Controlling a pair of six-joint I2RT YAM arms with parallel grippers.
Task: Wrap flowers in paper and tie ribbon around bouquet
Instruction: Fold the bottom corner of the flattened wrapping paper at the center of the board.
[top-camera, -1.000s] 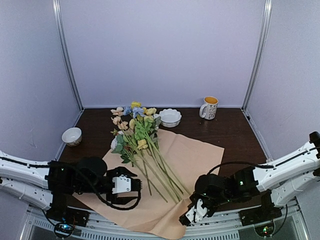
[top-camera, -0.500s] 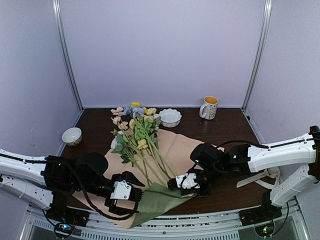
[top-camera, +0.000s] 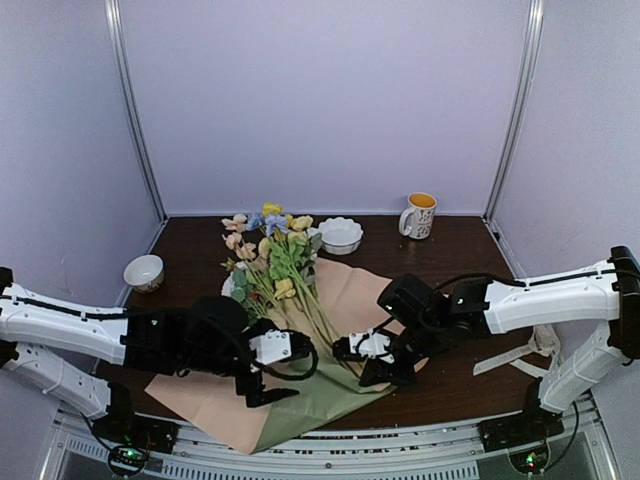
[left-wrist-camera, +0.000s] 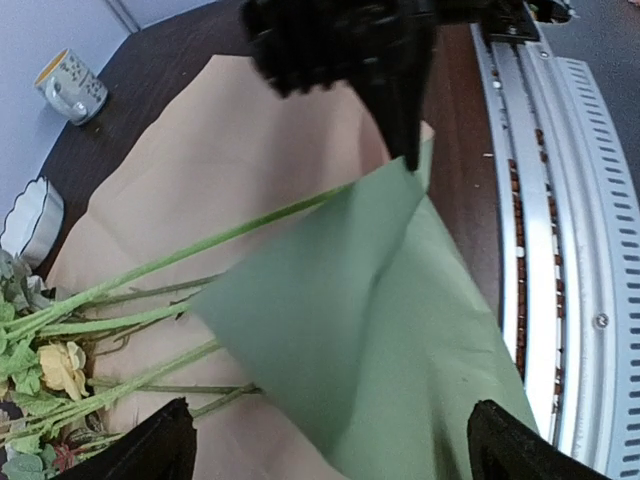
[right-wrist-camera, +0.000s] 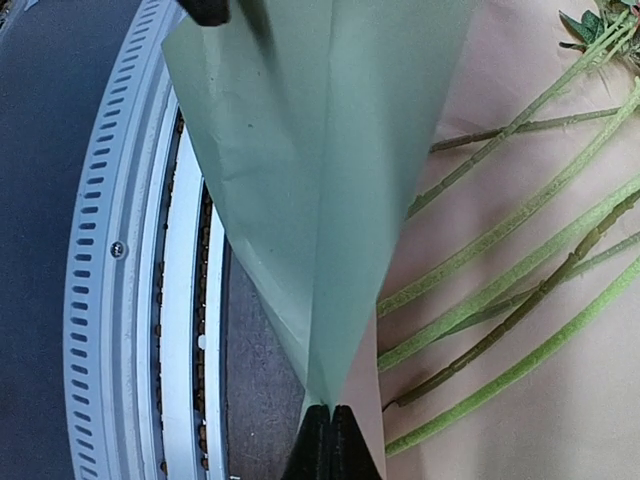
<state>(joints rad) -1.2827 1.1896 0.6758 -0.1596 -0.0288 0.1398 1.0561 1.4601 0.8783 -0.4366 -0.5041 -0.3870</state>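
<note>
while the right gripper (right-wrist-camera: 328, 412) pinches a folded green corner of the paper (right-wrist-camera: 320, 180) beside the flowers (top-camera: 272, 250), the left gripper (left-wrist-camera: 330, 420) stands wide open opposite it.

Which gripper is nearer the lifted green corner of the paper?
Right. The right gripper is shut on the lifted corner of the paper; the left gripper stands open, apart from it, facing it across the folded green flap.

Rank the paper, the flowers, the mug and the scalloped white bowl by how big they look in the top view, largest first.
1. The paper, clearly the largest.
2. The flowers, blossoms and stems together.
3. The mug and the scalloped bowl look about alike, so they are not ranked against each other.
</note>
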